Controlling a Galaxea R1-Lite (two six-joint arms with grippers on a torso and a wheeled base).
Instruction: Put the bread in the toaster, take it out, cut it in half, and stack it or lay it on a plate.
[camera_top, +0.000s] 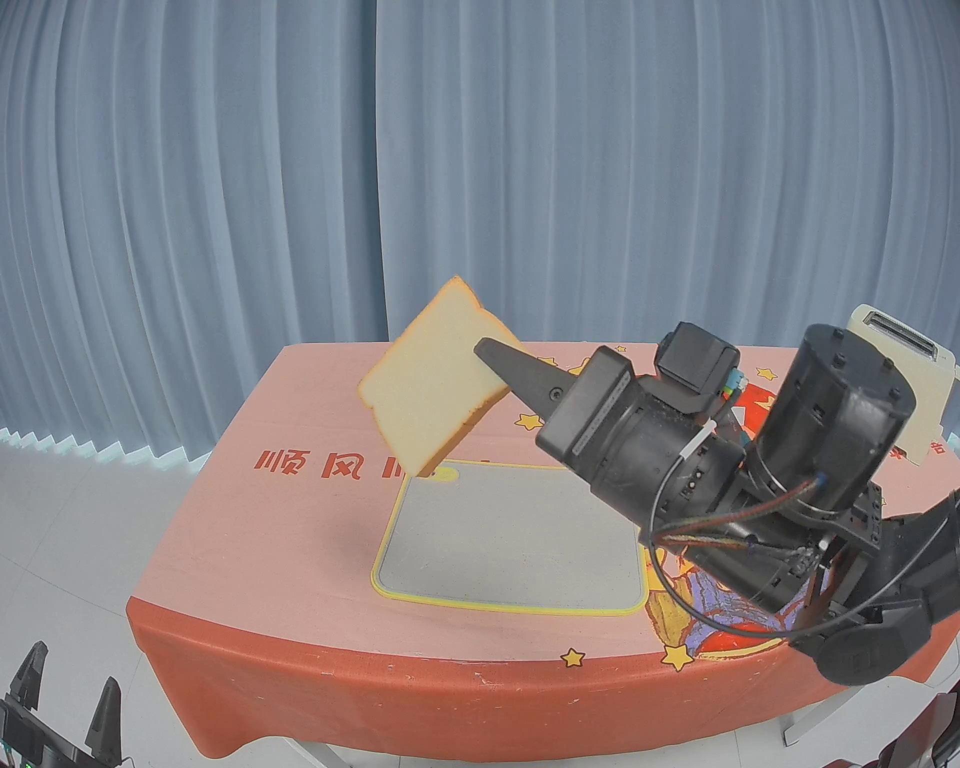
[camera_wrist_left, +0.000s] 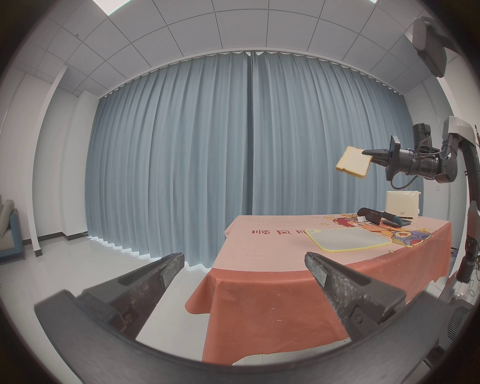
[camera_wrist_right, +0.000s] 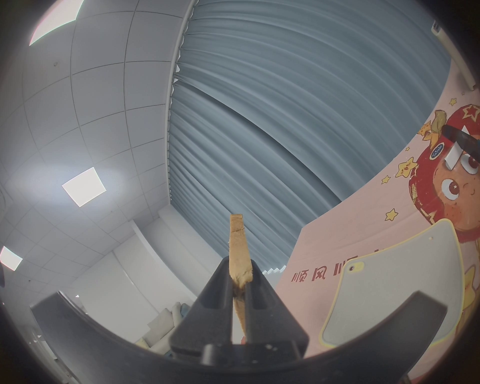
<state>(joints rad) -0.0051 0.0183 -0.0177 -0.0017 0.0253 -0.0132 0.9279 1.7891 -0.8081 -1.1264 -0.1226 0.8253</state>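
My right gripper (camera_top: 488, 352) is shut on a slice of bread (camera_top: 428, 383), holding it tilted in the air above the far left corner of the grey cutting board (camera_top: 515, 540). The right wrist view shows the bread (camera_wrist_right: 239, 250) edge-on, pinched between the fingers (camera_wrist_right: 222, 280). From the side the bread (camera_wrist_left: 354, 161) hangs high over the table. The cream toaster (camera_top: 912, 370) stands at the table's far right, its slot facing up. My left gripper (camera_wrist_left: 245, 275) is open, low and off the table's left side, with nothing between its fingers.
The cutting board (camera_wrist_left: 347, 238) lies mid-table on an orange-pink cloth (camera_top: 280, 560). A dark object (camera_wrist_left: 376, 216) lies in front of the toaster (camera_wrist_left: 402, 204). Blue curtains hang behind the table. Bare cloth stretches left of the board.
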